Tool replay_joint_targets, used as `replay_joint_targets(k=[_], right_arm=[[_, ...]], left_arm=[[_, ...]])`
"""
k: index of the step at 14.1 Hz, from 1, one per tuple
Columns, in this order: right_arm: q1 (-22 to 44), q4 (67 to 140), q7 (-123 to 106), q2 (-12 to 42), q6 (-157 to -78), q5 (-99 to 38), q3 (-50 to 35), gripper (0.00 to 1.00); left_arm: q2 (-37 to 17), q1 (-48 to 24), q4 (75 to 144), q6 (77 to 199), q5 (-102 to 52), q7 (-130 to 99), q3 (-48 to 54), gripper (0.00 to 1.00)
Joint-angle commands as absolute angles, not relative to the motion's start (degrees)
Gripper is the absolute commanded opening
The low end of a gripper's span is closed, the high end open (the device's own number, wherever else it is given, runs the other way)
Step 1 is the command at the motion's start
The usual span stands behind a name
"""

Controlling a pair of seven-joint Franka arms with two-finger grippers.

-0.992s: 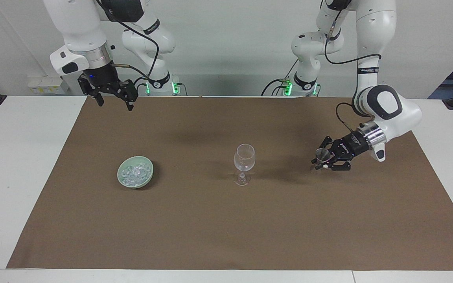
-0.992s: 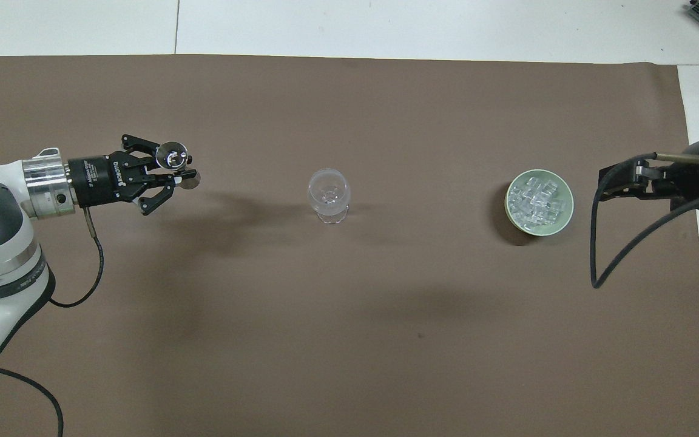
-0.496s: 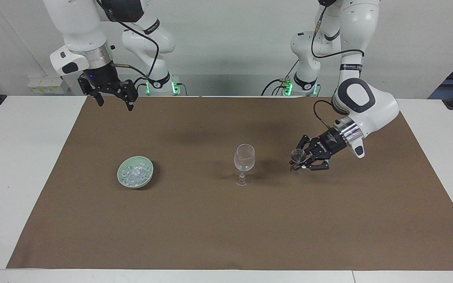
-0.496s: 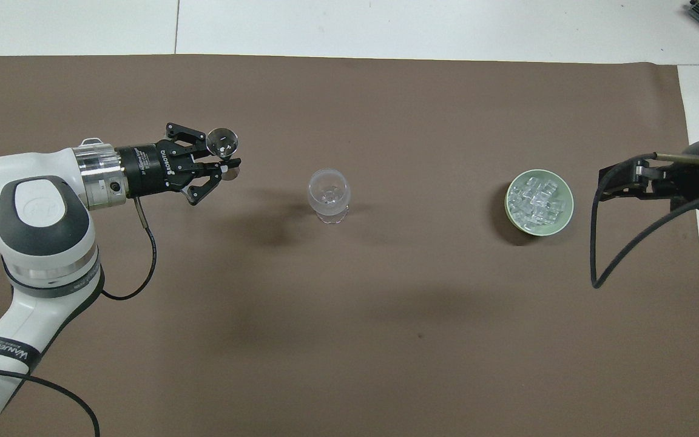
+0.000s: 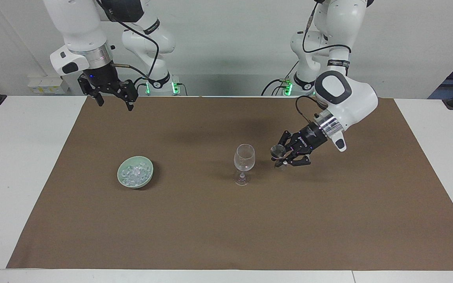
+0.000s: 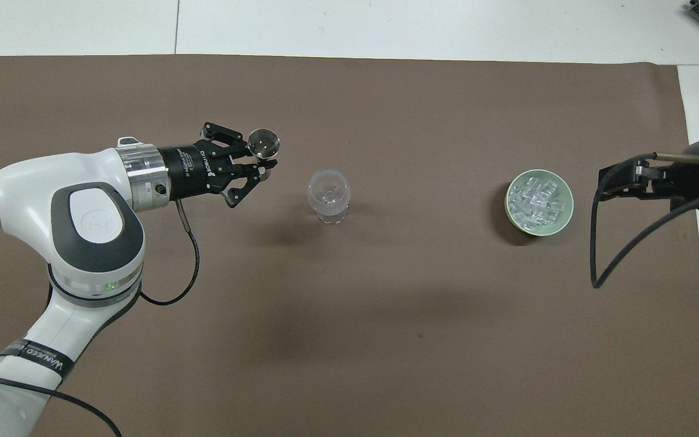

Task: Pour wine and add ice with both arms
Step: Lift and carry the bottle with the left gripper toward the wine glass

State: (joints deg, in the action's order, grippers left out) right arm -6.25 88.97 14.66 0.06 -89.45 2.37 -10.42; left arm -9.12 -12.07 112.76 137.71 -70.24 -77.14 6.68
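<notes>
A clear stemmed wine glass [image 5: 244, 158] stands upright mid-mat, also in the overhead view [image 6: 329, 193]. My left gripper [image 5: 283, 157] is shut on a small clear cup [image 5: 277, 150], held tilted above the mat just beside the glass toward the left arm's end; it also shows in the overhead view [image 6: 261, 165] with the cup [image 6: 263, 142]. The ice [image 5: 134, 173] fills a pale green bowl [image 5: 150, 175] toward the right arm's end, also seen from overhead [image 6: 537, 201]. My right gripper [image 5: 114, 100] waits open and raised over the mat toward the right arm's end.
A brown mat [image 5: 210, 228] covers most of the white table [image 5: 22, 177]. The bowl's rim [image 6: 567, 212] sits close to the right gripper [image 6: 613, 182] in the overhead view.
My left arm has carried the small cup along the mat toward the wine glass, ending just beside it. The right arm, glass and bowl have not moved.
</notes>
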Motion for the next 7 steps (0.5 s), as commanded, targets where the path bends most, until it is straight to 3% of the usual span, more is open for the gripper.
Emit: replay_joint_targets(k=[1, 7], right_arm=[[-7.38, 90.26, 13.18, -1.14, -89.38, 1.14, -10.90, 1.00], [-7.38, 90.26, 13.18, -1.14, -89.38, 1.14, -10.90, 1.00]], left_arm=[[-8.00, -13.36, 112.85, 138.34, -68.47, -79.45, 5.80, 0.00], [-8.00, -14.24, 112.85, 138.43, -67.50, -79.89, 5.80, 0.00]])
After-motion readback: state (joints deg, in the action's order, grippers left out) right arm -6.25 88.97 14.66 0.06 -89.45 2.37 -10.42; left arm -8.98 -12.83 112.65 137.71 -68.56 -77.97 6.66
